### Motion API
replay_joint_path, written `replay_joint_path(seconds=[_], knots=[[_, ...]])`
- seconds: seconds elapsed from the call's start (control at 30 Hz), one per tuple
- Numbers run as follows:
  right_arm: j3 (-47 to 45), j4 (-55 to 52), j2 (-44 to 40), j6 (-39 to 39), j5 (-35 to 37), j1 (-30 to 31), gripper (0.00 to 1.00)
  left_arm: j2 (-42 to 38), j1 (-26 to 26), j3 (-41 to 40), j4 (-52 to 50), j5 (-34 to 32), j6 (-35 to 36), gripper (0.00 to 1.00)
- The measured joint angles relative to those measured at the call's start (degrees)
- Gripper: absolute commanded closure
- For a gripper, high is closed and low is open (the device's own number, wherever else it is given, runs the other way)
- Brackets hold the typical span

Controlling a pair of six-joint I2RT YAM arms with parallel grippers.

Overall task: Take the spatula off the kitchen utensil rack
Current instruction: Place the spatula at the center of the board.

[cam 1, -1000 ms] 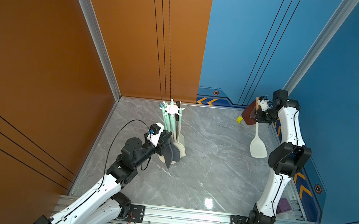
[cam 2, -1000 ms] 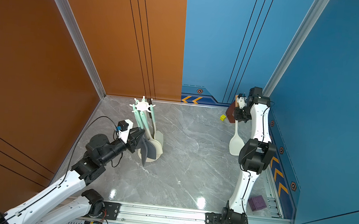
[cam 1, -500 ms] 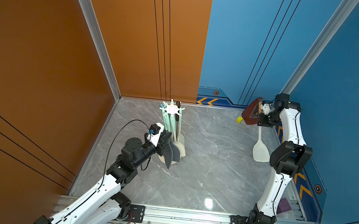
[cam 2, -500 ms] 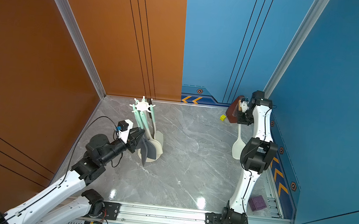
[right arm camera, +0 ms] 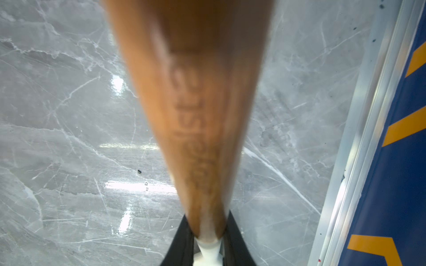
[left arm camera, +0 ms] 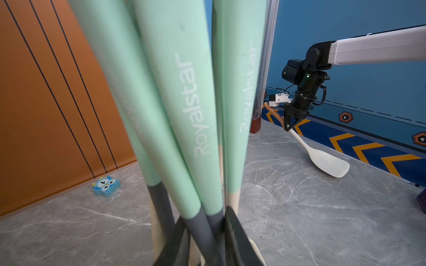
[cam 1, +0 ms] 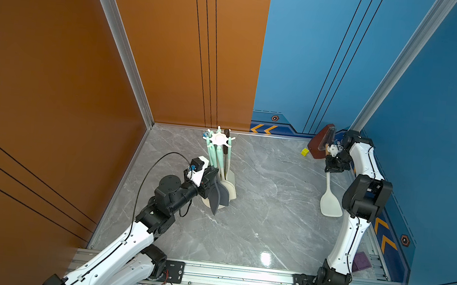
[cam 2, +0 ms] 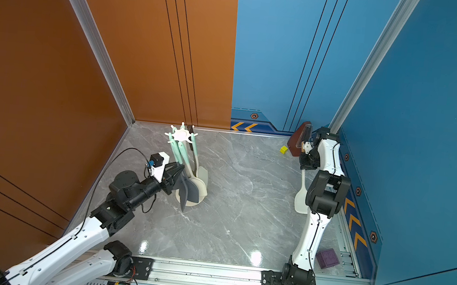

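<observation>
The right claw point(right arm camera: 207, 216) is clamped on the spatula point(cam 1: 331, 203), its black fingers point(right arm camera: 232, 232) pinching where the wooden handle meets the cream neck. A brand mark runs down that handle in the right wrist view, too blurred to read with certainty. The spatula is off the rack and hangs slanted by the right wall, with its cream blade low over the marble table point(cam 1: 256, 224); I cannot tell whether the blade touches the table.

The left claw point(left arm camera: 205, 216) sits at the kitchen utensil rack point(cam 1: 218, 138), one finger on each side of the dark grey necks of the hanging utensils point(left arm camera: 184, 103). Whether the fingers press on them or only flank them I cannot tell. Two of the mint-green handles carry "Royalstar" in white letters. The rack stands upright left of the table's centre, well apart from the spatula, with grey and cream utensil heads clustered over its round base.

A blue owl-shaped block point(left arm camera: 106, 186) marked "1" lies by the orange wall. A yellow cube point(cam 1: 304, 152) rests beside a red-brown object point(cam 1: 317, 146) in the back right corner, and a purple block point(cam 2: 327, 258) lies near the right arm's base.
</observation>
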Motion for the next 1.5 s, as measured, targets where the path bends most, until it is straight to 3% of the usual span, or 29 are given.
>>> replay_joint_path(seconds=[0.67, 1.5], knots=[[-10.01, 11.06, 0.74, 3.96, 0.83, -0.87, 1.00, -0.96, -0.13, -0.72, 0.00, -0.24, 0.42, 0.73], [-14.19, 14.36, 1.33, 5.90, 3.96, -0.66, 1.00, -0.83, -0.39, -0.72, 0.02, -0.46, 0.55, 0.73]])
